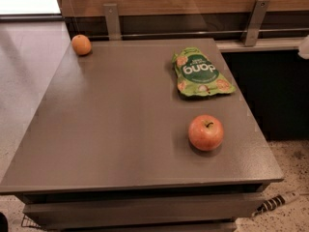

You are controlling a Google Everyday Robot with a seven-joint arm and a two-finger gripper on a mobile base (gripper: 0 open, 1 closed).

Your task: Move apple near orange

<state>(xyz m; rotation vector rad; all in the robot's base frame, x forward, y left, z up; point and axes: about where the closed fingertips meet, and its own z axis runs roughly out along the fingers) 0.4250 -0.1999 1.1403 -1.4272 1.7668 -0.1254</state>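
Apple (206, 132) front-right on table (120, 129) | orange (81, 44) far back-left corner | jaws out of view, state unknown

On grey table (111, 129): apple (206, 132) front-right, orange (81, 45) at far-left corner, well apart; green snack bag (201, 74) behind apple; gripper out of view.

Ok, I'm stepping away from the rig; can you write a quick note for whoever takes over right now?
Pincer: out of the camera view.
Apple: stem up on the grey table, near-right part.
Orange: at the far-left corner, well apart from it.
A green snack bag lies just beyond the apple.
Done: nothing yet.
Left: grasp the apple, carry it across, set it beside the orange.
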